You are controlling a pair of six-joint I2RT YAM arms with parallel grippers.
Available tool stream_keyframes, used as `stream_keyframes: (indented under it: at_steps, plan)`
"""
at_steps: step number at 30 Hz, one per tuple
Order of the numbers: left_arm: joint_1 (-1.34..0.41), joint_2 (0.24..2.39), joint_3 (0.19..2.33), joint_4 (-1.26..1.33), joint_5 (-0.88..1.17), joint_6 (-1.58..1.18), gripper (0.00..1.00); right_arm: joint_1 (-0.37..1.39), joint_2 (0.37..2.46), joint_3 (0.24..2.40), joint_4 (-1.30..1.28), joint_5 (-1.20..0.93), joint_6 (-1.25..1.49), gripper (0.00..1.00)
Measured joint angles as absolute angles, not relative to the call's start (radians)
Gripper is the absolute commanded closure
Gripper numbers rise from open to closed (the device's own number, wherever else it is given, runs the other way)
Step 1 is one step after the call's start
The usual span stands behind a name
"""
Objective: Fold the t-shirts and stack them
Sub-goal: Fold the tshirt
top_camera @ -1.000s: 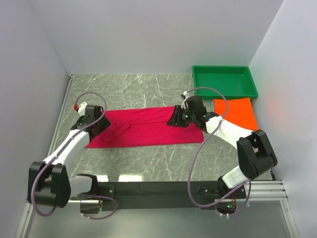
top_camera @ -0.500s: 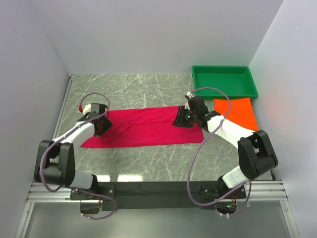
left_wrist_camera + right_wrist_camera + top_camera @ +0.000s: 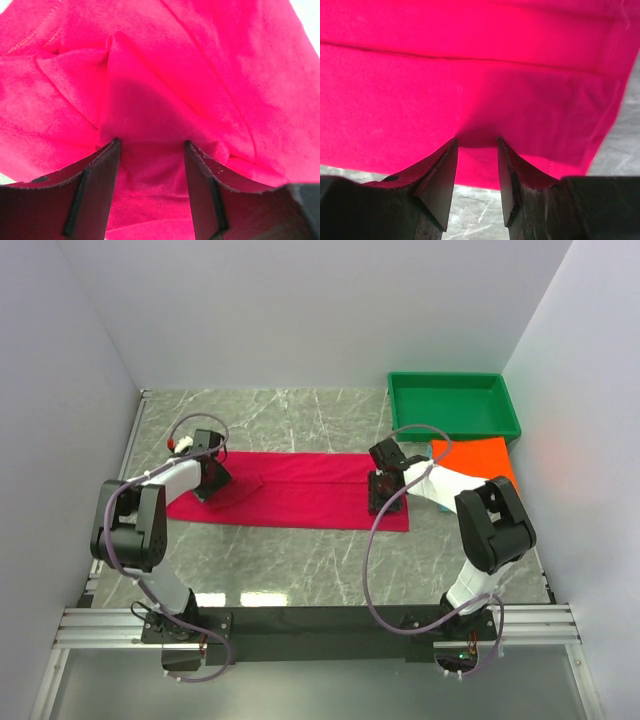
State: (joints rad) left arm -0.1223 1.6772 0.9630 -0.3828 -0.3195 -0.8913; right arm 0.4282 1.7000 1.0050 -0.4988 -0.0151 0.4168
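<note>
Crimson shirt point(image 3: 290, 495) down flat on table point(image 3: 300, 570) as a long strip, long axis left-right, square to both arms. Left gripper point(image 3: 207, 485) on the strip's left end, right gripper point(image 3: 384, 505) on its right end close to the front hem. One arm per end, neither better placed for the middle. Left jaws part closed, pads apart over the folded cloth; not a pinch on the shirt. Right jaws narrower, cloth flat beneath the tips, bare marble just past the hem; also not a pinch. Likely next: turn the strip on the table, left end going back and right end coming forward. Orange shirt point(image 3: 485, 462) flat just right of right gripper, up against the front of green tray point(image 3: 455, 405). Bit of teal cloth showing under the orange shirt.
</note>
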Motion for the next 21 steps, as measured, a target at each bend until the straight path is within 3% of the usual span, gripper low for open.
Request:
stream_keyframes:
  at_steps: [10, 21]
  plan:
    - [-0.118, 1.979, 1.348, -0.432, -0.315, -0.719, 0.32, 0.609, 1.806, 1.14, -0.656, 0.072, 0.367, 0.55]
    - [-0.117, 2.319, 1.869, -0.495, -0.252, -0.499, 0.19, 0.94, 1.938, 1.325, -0.835, -0.069, 0.331, 0.59]
